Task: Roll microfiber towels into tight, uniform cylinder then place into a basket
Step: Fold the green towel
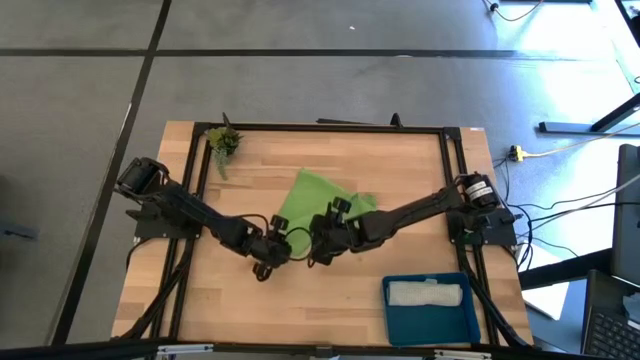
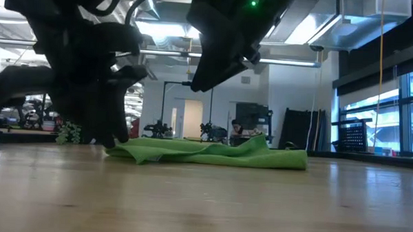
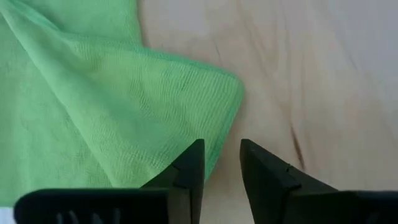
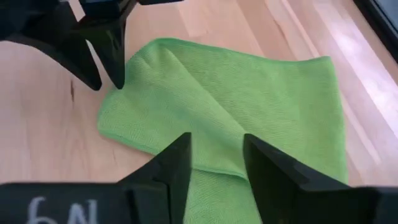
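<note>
Half done: the pale towel (image 1: 426,293) lies rolled in the basket (image 1: 392,318) at five o'clock, while the green towel (image 1: 312,200) sprawls unrolled at table centre. Left gripper (image 1: 268,250) and right gripper (image 1: 322,243), jaws parted and empty, hover at its six-o'clock edge.

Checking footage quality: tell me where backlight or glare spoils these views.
Low view: bright ceiling lights and windows leave both arms as dark silhouettes above the green towel. High view: a pale-blue glare washes the floor at the upper right. Wrist views: a pale sheen washes out parts of the bare tabletop.
</note>
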